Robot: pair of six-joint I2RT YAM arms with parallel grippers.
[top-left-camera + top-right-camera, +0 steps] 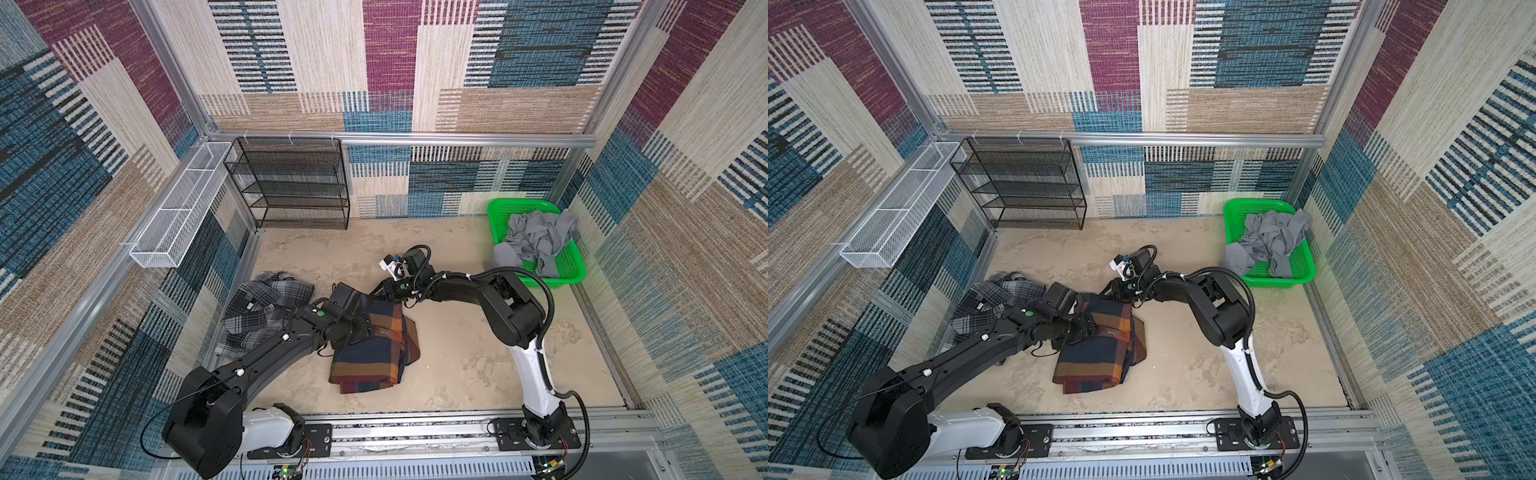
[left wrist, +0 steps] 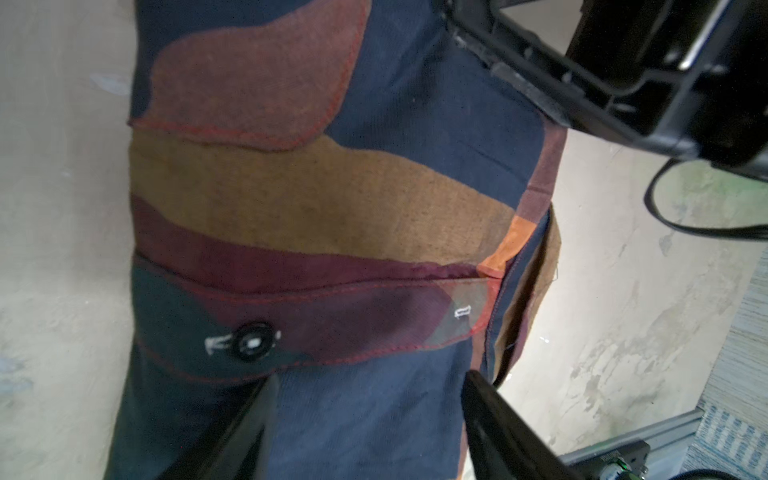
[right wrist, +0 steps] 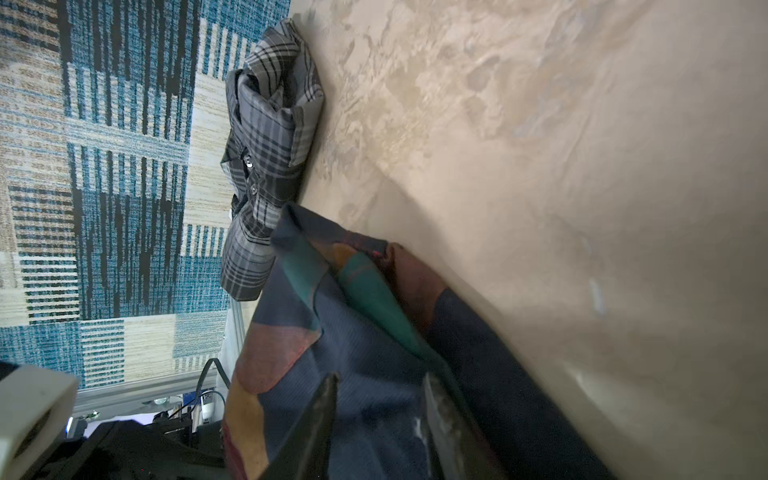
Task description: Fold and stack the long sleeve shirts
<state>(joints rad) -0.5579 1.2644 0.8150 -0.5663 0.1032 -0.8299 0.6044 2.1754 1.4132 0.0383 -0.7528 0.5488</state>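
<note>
While folded navy-orange plaid shirt (image 1: 374, 357) lay beside crumpled grey plaid shirt (image 1: 257, 299), left gripper (image 2: 370, 378) and right gripper (image 3: 382, 378) stood spread, nothing clamped.

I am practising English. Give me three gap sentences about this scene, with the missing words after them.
The grey clothes lie in a ___ basket. The navy-orange plaid shirt is already ___ into a rough rectangle. In both top views, the crumpled grey plaid shirt lies to its ___.
Missing words: green; folded; left.
</note>
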